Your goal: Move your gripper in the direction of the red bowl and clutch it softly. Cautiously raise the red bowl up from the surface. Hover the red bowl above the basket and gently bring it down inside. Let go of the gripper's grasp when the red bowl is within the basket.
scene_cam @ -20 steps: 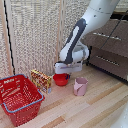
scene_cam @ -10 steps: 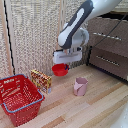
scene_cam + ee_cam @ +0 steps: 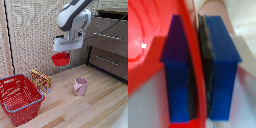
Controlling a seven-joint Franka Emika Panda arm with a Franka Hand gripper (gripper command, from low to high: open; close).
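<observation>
1. Dark-fingered gripper (image 3: 62,53) pinches the glossy red bowl's (image 3: 60,59) rim between blue pads (image 3: 177,65), so it hangs aloft.
2. Red wire-mesh basket (image 3: 31,106) waits low at the exterior view's left, well apart.

bowl (image 3: 60,59) above floor, basket (image 3: 19,97) left

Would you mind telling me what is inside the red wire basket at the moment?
The basket shows only its own red mesh walls and floor; nothing appears to lie in it, though the near wall partly screens the floor. The red bowl hangs in the pincer.
</observation>
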